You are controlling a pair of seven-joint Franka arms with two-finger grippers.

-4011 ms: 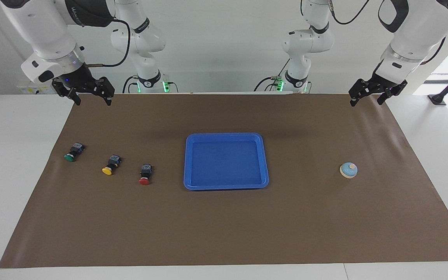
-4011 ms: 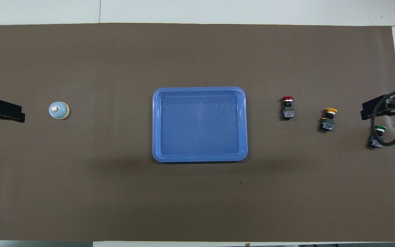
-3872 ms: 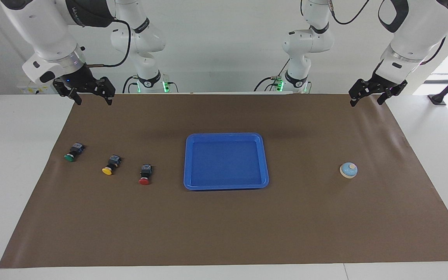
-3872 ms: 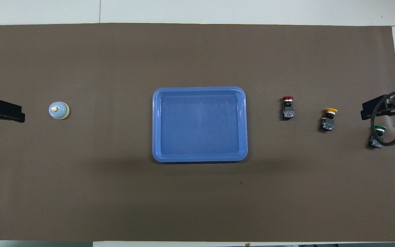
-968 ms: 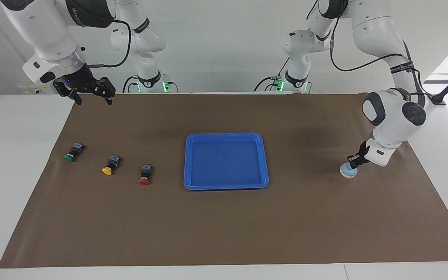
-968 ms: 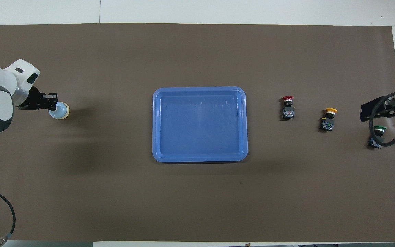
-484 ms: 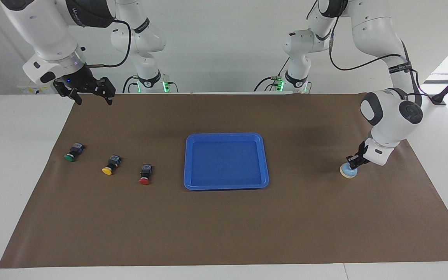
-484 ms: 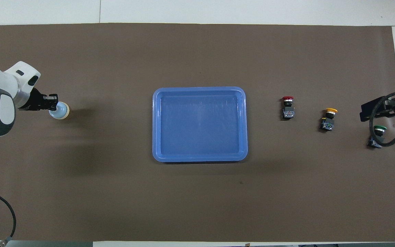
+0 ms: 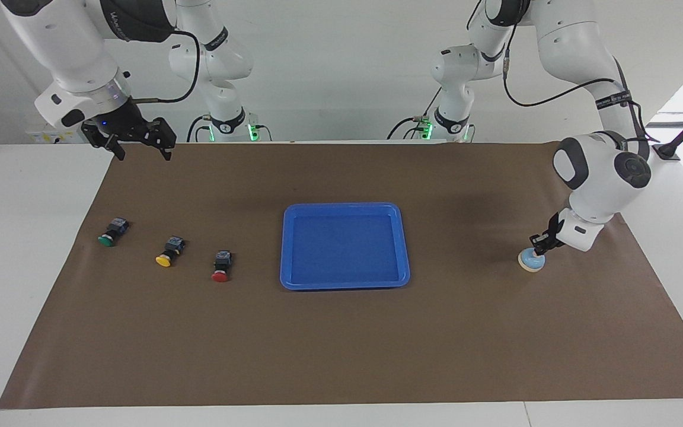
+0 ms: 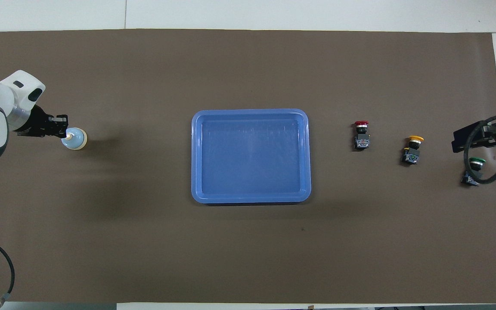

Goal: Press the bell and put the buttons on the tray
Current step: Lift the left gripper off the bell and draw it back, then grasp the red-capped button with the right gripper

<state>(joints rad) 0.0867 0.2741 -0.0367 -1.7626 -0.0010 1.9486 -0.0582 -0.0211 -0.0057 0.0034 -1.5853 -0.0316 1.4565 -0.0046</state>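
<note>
Item: your left gripper [image 9: 539, 243], fingertips together, empty, drawing back just above the bell [image 9: 531, 260] after pressing. Right gripper [image 9: 137, 144] waits, spread wide, holding nothing, near the buttons [image 9: 165, 254].

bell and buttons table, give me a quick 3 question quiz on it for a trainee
1. True or false: the blue tray already holds a button.
2. Which button lies closest to the tray? A) green button B) yellow button C) red button
3. Fill in: the left gripper, jaws shut, is right over the ____, at the left arm's end of the table, while the right gripper waits with jaws open.

Key:
1. False. The tray is bare; all three buttons lie on the brown mat toward the right arm's end.
2. C
3. bell
</note>
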